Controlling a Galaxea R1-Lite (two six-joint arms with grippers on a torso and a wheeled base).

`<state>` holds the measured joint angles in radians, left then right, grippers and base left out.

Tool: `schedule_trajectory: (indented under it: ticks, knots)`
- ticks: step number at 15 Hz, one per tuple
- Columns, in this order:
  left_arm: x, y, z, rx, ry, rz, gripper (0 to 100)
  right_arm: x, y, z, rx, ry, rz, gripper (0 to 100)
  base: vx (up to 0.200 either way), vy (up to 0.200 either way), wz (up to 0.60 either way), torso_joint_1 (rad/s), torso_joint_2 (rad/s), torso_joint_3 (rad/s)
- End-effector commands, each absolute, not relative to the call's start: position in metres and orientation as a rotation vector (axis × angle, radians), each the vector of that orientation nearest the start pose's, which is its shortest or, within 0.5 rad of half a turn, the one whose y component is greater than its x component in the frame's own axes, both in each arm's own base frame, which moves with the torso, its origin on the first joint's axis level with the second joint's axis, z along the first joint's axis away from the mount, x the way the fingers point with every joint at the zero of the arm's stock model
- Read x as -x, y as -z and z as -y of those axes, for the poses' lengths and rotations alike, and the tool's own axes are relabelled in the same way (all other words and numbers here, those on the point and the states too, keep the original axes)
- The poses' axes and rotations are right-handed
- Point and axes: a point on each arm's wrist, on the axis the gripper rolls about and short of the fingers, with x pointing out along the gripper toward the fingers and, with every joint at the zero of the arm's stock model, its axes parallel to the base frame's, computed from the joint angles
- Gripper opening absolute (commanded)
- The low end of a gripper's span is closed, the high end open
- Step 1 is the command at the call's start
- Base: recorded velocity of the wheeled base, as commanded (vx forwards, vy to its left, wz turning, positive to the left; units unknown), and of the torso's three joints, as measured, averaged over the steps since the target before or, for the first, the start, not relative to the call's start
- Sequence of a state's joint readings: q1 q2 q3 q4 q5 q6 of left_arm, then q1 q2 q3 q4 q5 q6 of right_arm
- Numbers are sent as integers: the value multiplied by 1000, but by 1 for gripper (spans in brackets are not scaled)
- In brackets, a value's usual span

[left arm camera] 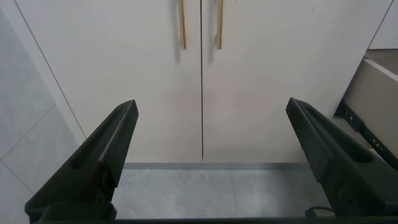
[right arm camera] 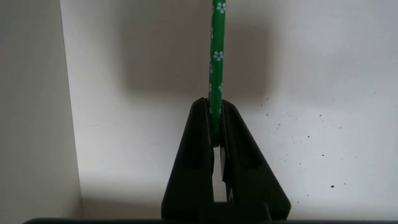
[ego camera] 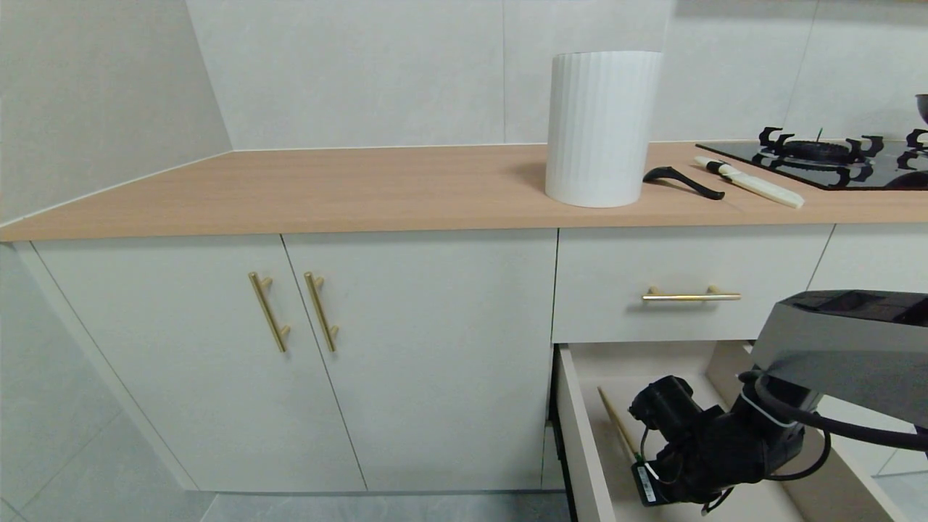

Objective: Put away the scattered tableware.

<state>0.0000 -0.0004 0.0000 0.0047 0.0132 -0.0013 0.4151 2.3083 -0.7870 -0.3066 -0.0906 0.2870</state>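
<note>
matt black plastic right gripper (right arm camera: pixel 216 107) on glossy green chopstick (right arm camera: pixel 216 50); drawer floor (right arm camera: pixel 311 93) beneath smooth white; countertop (ego camera: pixel 326 188) above matt wood.

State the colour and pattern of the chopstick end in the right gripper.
Chopstick end: green with small white flowers, clearest in the right wrist view.

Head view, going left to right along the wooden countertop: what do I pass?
In order: white ribbed cylindrical container → black curved utensil → cream-coloured utensil with a black band → black glass gas hob.
</note>
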Motion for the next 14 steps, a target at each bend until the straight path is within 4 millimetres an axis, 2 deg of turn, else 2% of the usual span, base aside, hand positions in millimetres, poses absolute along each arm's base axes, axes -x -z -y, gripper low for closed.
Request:
schedule_trajectory:
  ticks: [1, 2, 8, 12, 14]
  knots:
    - [23, -75, 0, 2, -14, -5, 100, -295, 44, -128, 54, -112, -1203, 0, 0, 0, 0, 0, 0, 0]
    - [23, -75, 0, 2, -14, -5, 100, -295, 44, -128, 54, -112, -1203, 100, 0, 0, 0, 0, 0, 0]
    - [23, -75, 0, 2, -14, -5, 100, -293, 41, -127, 51, -112, -1198, 100, 0, 0, 0, 0, 0, 0]
    - [23, -75, 0, 2, -14, -5, 100, -287, -16, -121, 0, -137, -1058, 100, 0, 0, 0, 0, 0, 0]
    - [23, -75, 0, 2, -14, -5, 100, -275, -53, -103, -31, -145, -966, 100, 0, 0, 0, 0, 0, 0]
